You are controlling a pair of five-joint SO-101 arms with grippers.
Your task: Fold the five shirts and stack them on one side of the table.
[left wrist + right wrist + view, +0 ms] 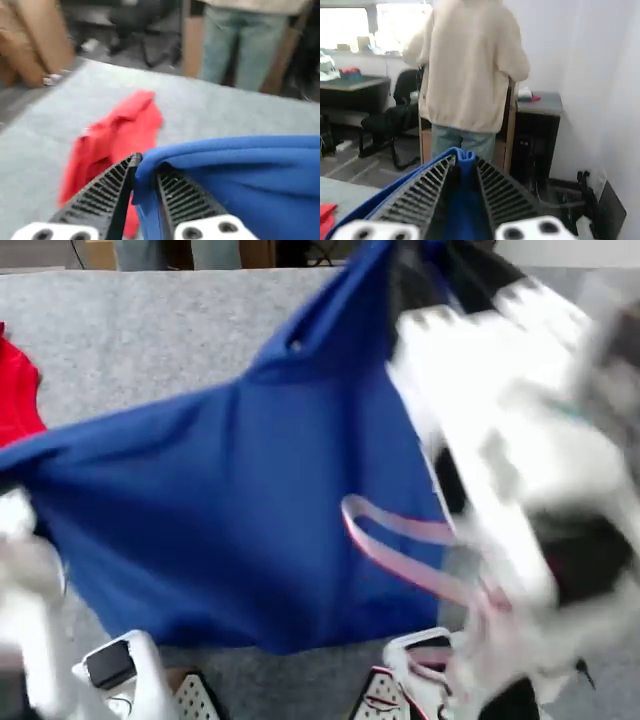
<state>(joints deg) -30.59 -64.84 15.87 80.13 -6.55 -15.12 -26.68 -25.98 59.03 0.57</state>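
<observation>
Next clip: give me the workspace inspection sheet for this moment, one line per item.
Surface: grey table, partly covered by the blue shirt.
Job's things: blue shirt held spread between both arms; red shirt crumpled near the table's edge.
Clutter: nothing seen.
Tools: left tool shut on the blue shirt's edge; right tool shut on it too.
Cables: pink-and-white cable loops across the blue shirt.
Surroundings: cardboard boxes and a dark chair beyond the table.
</observation>
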